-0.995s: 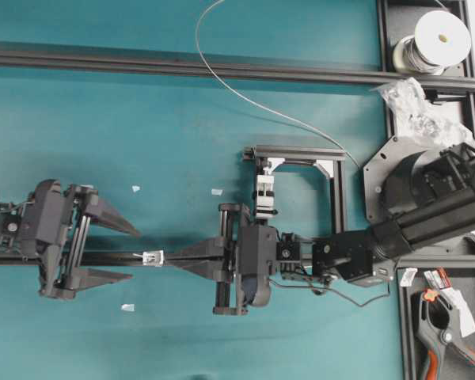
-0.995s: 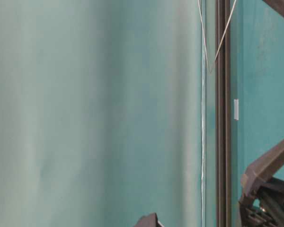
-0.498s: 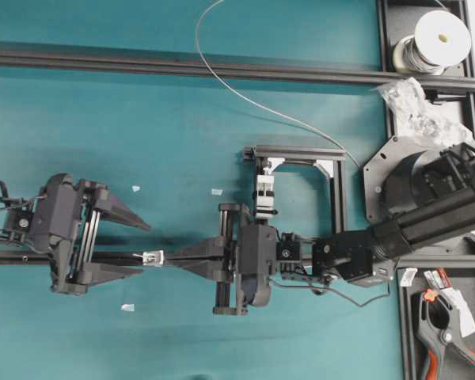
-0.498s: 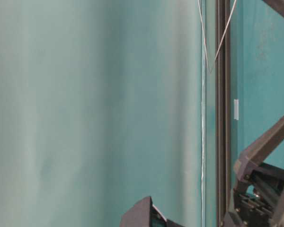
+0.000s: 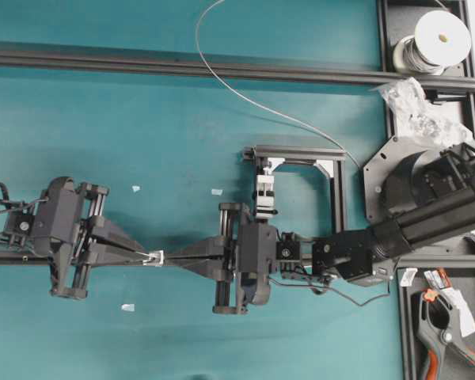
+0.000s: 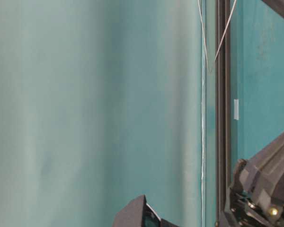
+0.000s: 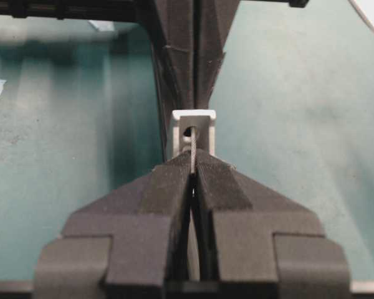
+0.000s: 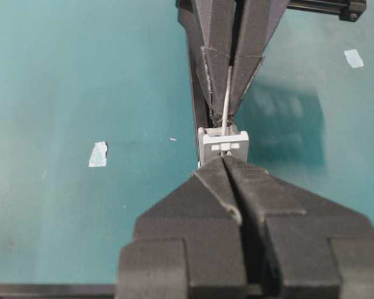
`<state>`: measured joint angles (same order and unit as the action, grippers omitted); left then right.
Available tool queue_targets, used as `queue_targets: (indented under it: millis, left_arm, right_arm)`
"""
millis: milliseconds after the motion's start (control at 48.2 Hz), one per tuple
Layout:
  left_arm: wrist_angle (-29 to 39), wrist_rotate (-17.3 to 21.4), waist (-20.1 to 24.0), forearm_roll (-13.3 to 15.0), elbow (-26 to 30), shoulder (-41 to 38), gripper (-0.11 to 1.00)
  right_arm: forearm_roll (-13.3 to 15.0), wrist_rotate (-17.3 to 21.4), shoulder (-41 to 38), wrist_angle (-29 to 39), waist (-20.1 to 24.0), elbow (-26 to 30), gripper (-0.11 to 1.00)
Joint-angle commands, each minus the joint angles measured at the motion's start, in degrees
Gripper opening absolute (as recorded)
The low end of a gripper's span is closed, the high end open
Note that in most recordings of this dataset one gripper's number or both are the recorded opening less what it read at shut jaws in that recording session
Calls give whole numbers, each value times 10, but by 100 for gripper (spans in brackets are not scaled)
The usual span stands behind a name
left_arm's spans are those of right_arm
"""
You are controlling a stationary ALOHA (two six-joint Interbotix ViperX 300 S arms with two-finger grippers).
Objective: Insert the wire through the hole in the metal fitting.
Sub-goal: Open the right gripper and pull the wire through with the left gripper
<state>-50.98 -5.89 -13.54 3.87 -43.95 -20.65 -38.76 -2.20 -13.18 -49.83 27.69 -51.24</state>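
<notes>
Metal fitting (image 7: 194, 129): small, pale silver, squarish block, upright, pinched between one pair of dark fingertips above the teal table. Hole (image 7: 192, 132): small round dark opening in the face of the fitting. Wire (image 7: 192, 149): thin, silvery-grey strand, its short visible end running straight into the hole (the far side shows it emerging (image 8: 225, 106) beyond the fitting (image 8: 223, 144)).

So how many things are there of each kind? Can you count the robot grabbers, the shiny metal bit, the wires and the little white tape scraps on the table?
Grippers: 2, the left gripper and the right gripper
Metal fitting: 1
Wire: 1
White tape scraps: 3
Total: 7
</notes>
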Motion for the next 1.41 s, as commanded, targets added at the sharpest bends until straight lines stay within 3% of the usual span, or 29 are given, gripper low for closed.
queue_targets:
  millis: [0, 560, 684, 954, 1389]
  left_arm:
    - [4, -1, -2, -1, 5, 19, -11]
    - [18, -9, -4, -1, 8, 18, -11]
    - [18, -9, -4, -1, 8, 19, -11]
    - [18, -9, -9, -1, 5, 19, -11]
    - [40, -10, -15, 2, -54, 73, -11]
  right_arm:
    - [3, 3, 7, -3, 0, 4, 0]
    - [1, 9, 8, 12, 0, 11, 0]
    - [2, 5, 8, 11, 0, 16, 20]
    - [2, 4, 11, 7, 0, 21, 93]
    - [3, 4, 33, 7, 0, 8, 95]
